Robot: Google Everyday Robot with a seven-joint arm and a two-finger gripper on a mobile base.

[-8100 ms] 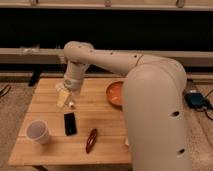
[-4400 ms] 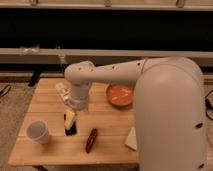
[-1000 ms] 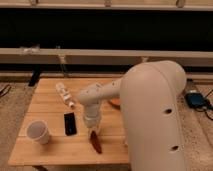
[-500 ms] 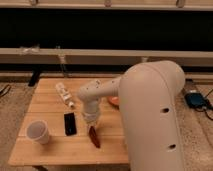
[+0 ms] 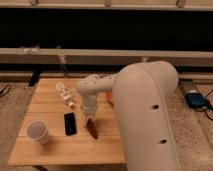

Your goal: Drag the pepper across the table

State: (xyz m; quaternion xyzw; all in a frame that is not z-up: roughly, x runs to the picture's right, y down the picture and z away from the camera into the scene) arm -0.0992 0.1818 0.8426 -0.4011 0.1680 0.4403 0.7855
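Note:
The pepper [image 5: 93, 129], slim, dark red and glossy, is held in my gripper on the wooden slatted table [image 5: 60, 147] just right of the black phone. My gripper [image 5: 89, 119] points down from the white arm and sits right at the pepper's upper end, closed on it. The arm does not hide the gripper's tips.
A black phone [image 5: 70, 123] lies left of the pepper. A white cup [image 5: 38, 132] stands at the front left. A clear plastic bottle [image 5: 65, 94] lies on its side at the back. The orange bowl is mostly hidden behind the arm. The big white arm body [image 5: 147, 120] covers the table's right side.
Over the last second the gripper and the pepper have shifted slightly left and toward the back of the table. Earlier the gripper came over from the bottle to the pepper.

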